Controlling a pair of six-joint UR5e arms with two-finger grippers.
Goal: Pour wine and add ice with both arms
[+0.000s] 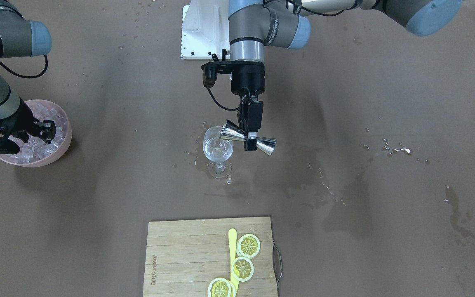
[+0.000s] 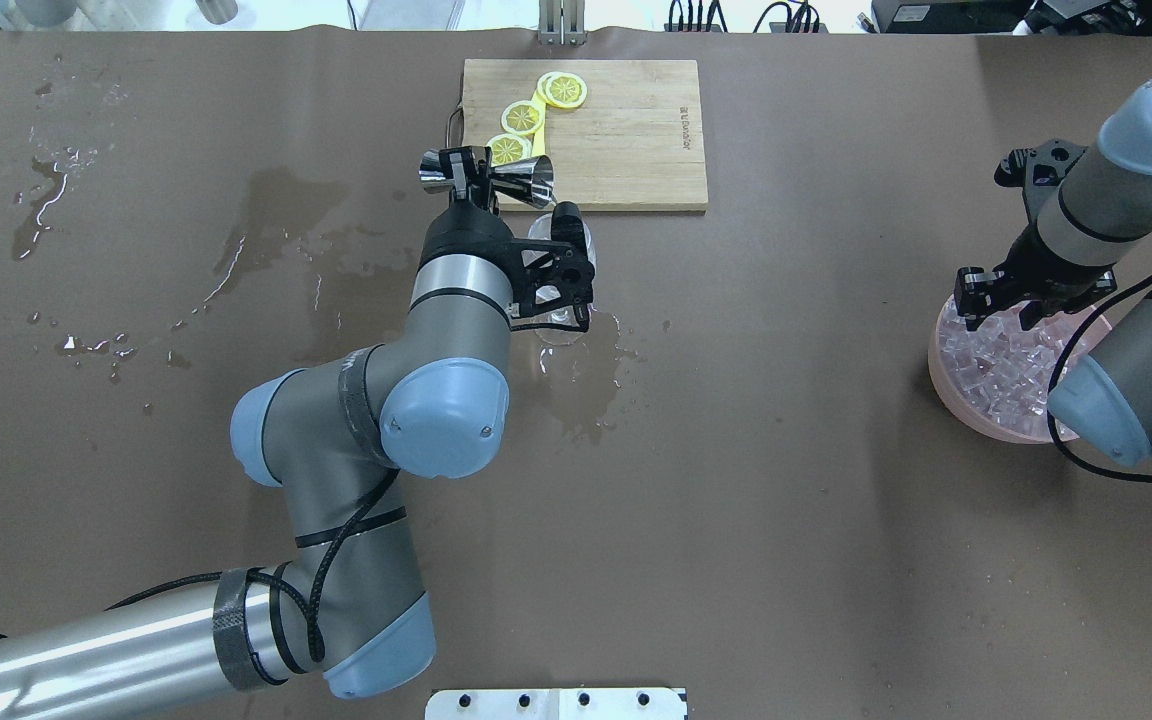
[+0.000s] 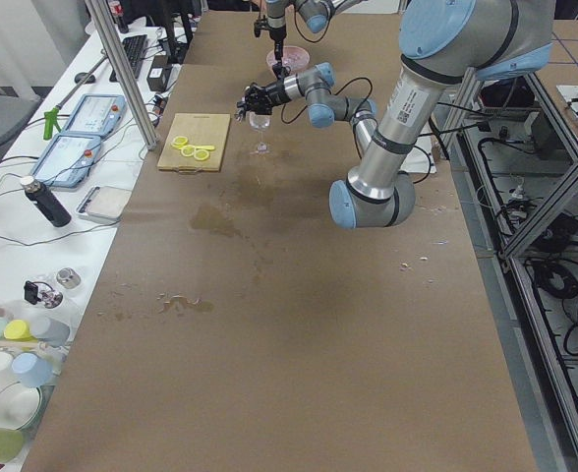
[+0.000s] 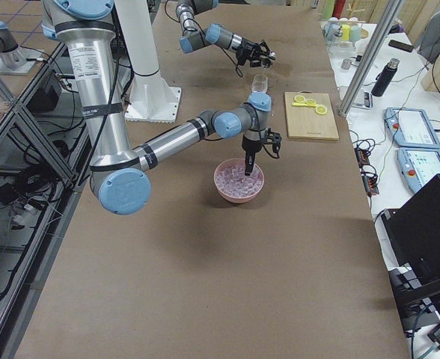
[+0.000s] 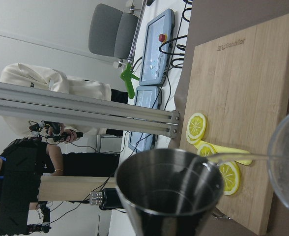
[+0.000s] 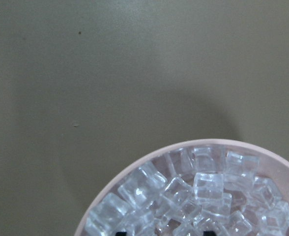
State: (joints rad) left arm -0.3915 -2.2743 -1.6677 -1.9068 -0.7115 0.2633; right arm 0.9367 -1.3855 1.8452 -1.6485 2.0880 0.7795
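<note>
Spill watch, centre frame.
Our left gripper (image 1: 250, 138) clamps the jigger (image 1: 264, 144) tipped over wine (image 1: 217, 154) in the glass (image 1: 206, 146) (puddles (image 1: 283, 169) around); any drift spills. At left edge, the right gripper (image 1: 50, 133), parted, hovers above ice (image 1: 39, 150).

The bench (image 1: 386, 82) is brown with darker wet patches. A pink bowl (image 1: 67, 134) holds clear, white-glinting ice (image 1: 31, 148). The measuring cup (image 1: 262, 143) is mirror-silver. Yellow lemon slices (image 1: 248, 246) lie on a pale, plank-striped board (image 1: 179, 255). The arms (image 2: 356, 400) are silver-grey with light blue caps.
</note>
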